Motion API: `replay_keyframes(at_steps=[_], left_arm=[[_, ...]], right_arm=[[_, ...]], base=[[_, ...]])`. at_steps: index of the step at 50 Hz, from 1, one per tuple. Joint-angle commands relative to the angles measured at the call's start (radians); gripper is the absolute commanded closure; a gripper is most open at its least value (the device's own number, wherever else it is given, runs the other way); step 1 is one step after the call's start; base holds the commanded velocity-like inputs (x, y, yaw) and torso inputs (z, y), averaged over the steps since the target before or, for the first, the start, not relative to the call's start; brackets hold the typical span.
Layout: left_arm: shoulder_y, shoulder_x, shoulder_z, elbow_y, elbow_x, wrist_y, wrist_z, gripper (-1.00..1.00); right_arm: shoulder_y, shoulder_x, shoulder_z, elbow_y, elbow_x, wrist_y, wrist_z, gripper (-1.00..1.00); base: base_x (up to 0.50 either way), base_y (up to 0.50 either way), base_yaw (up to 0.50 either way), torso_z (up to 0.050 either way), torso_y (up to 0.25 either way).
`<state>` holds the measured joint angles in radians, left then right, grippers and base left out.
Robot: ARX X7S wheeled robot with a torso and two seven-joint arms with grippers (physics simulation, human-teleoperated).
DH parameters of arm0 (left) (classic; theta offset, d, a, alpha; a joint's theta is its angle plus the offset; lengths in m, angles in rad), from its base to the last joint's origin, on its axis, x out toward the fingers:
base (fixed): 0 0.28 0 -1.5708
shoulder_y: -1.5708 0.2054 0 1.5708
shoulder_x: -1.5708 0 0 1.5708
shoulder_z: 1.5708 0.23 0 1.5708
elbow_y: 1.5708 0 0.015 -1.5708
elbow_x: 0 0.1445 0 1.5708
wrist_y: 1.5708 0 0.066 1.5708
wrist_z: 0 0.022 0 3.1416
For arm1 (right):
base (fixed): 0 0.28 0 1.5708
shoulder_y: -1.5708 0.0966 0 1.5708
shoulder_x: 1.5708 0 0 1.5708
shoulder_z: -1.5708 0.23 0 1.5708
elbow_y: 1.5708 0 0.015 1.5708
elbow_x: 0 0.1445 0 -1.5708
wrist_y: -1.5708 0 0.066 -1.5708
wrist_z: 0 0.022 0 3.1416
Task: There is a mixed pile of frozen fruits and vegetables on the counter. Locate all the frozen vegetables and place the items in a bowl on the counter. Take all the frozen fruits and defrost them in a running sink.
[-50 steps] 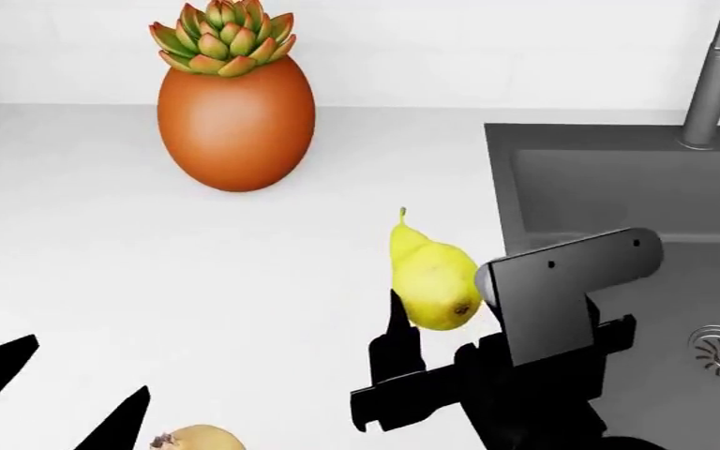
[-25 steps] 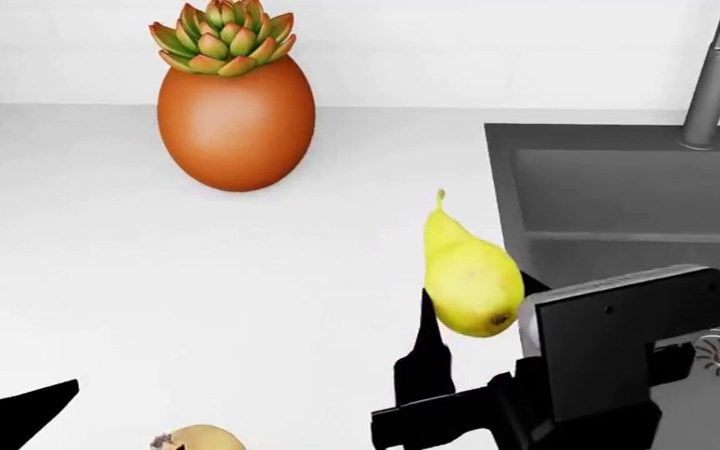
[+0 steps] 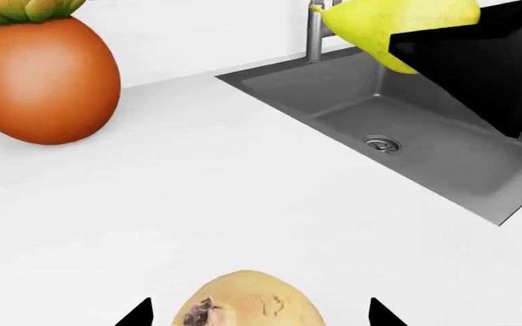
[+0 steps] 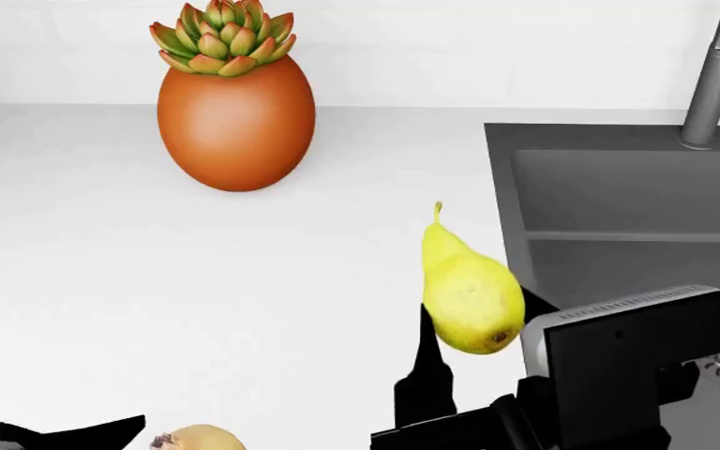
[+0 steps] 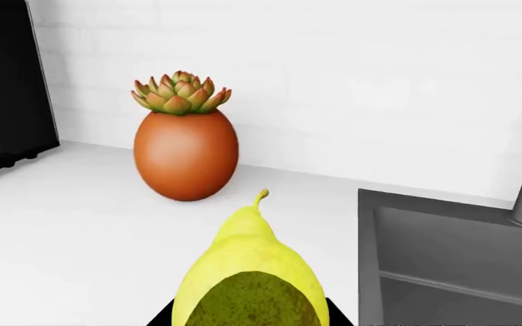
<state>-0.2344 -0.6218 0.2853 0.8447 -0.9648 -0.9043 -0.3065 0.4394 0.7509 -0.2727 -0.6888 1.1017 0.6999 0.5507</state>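
Right gripper point(image 4: 467, 352), lower right of head view: jaws clamped on pear point(image 4: 467, 291), raised above surface point(image 4: 147, 272) beside sink point(image 4: 636, 197). Left gripper point(image 3: 259, 314) jaws wide around brown fruit point(image 3: 247, 302), bottom centre.

Right hand point(image 4: 472, 361): matte black, angular, with flat tapered fingers point(image 4: 431, 361). A grey rounded-rectangle plate sits on a black block behind it, its top edge ridged. Left hand point(image 3: 259, 314): only two black pointed fingertips point(image 3: 138, 315) show, same matte finish.
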Motion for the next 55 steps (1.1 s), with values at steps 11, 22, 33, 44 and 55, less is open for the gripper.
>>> replay_keyframes(at_steps=[11, 22, 33, 44, 55], left_arm=[[-0.051, 0.070, 0.106, -0.121, 0.094, 0.014, 0.037, -1.00], [-0.055, 0.069, 0.160, -0.182, 0.173, 0.023, 0.038, -1.00], [-0.047, 0.077, 0.179, -0.228, 0.190, 0.042, 0.055, -1.00], [-0.040, 0.075, 0.194, -0.240, 0.198, 0.049, 0.061, -1.00], [-0.083, 0.059, 0.077, -0.047, 0.054, -0.034, -0.069, 1.00]], right_arm=[[-0.010, 0.004, 0.009, -0.008, -0.006, -0.005, -0.021, 1.00], [-0.017, 0.006, 0.007, -0.011, -0.003, -0.010, -0.030, 1.00], [-0.022, 0.009, 0.006, -0.010, -0.005, -0.015, -0.034, 1.00], [-0.021, 0.014, 0.009, -0.017, -0.001, -0.016, -0.028, 1.00], [-0.041, 0.019, 0.041, -0.011, -0.006, -0.049, -0.019, 1.00]], base=[[0.00, 0.00, 0.00, 0.000, 0.000], [0.00, 0.00, 0.00, 0.000, 0.001], [0.00, 0.00, 0.00, 0.000, 0.000], [0.00, 0.00, 0.00, 0.000, 0.000], [0.00, 0.00, 0.00, 0.000, 0.000]])
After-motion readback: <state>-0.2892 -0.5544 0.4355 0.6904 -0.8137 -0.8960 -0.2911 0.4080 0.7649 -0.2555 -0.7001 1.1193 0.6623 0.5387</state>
